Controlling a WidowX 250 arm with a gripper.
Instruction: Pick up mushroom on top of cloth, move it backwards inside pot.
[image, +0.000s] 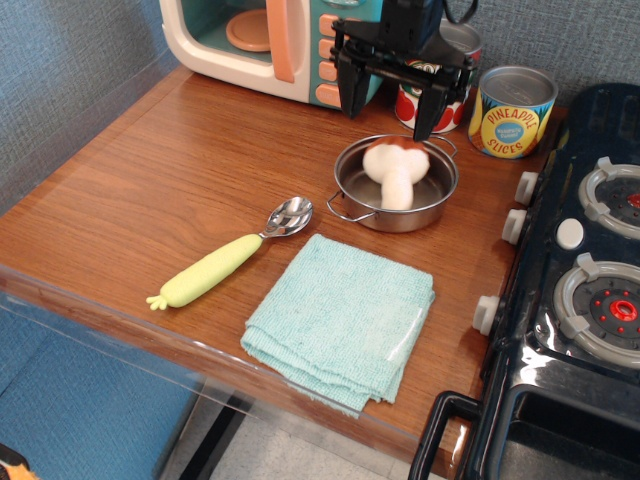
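The plush mushroom (397, 173) lies inside the steel pot (361, 204), white stem toward the front, cap toward the back. My gripper (387, 108) hangs above the pot's back rim, open, with its black fingers (349, 90) spread wide and nothing between them. The light teal cloth (340, 318) lies folded near the table's front edge, bare on top.
A yellow-green handled spoon (231, 257) lies left of the cloth. A toy microwave (255, 40) stands at the back, a tomato can (452, 50) and a pineapple can (511, 111) behind the pot. A black toy stove (580, 280) fills the right side.
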